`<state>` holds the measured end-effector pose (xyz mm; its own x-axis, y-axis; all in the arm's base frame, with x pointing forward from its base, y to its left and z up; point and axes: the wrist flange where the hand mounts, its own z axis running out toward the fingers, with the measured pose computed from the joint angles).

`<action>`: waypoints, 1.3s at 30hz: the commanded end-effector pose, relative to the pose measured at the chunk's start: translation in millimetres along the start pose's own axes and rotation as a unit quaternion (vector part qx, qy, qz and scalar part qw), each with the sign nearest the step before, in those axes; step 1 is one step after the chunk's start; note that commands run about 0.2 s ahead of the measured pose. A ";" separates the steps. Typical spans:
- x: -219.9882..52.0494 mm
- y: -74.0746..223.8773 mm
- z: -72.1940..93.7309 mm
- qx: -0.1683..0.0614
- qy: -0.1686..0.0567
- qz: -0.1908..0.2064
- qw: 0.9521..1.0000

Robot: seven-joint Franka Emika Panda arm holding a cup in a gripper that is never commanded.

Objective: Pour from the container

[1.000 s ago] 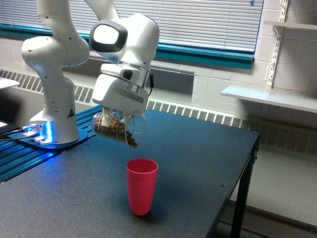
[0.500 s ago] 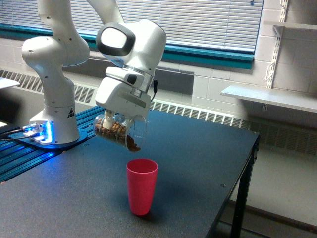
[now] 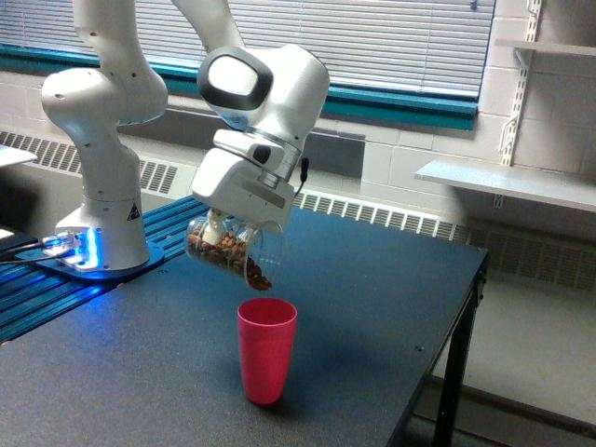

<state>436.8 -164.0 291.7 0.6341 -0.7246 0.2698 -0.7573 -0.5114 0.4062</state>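
Compared with the earlier frames, the white robot arm has carried its load a little toward the right of the frame and tipped it further, so the brown pieces inside have slid closer to the open mouth. The gripper, near the centre-left of the frame, is clenched around the container, a clear plastic jar held well above the dark table. The jar lies steeply tilted, its base up and left under the gripper, its mouth down and right. This angle appears chosen so the contents can run out under their own weight. Small brown pieces, perhaps nuts or pellets, lie along the jar's lower wall and bunch at the rim; none can be seen falling. Directly below the mouth, with a clear gap of air between them, stands a pink-red plastic cup, upright on the table in the lower centre of the frame, placed there as the likely receiver. Its inside cannot be seen from this angle, so whether it holds anything is unknown. The arm's base sits at the left edge, glowing blue.
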 end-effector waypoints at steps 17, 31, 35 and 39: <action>2.9 -14.8 -6.0 -0.044 0.021 0.038 0.998; 6.1 -16.5 -3.5 -0.062 0.018 0.063 0.996; 7.6 -17.1 -4.3 -0.067 0.020 0.065 0.995; 7.8 -18.0 -4.6 -0.072 0.021 0.068 0.995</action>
<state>451.7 -160.7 287.0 0.5530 -0.7615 0.3381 -0.7961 -0.3632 0.4840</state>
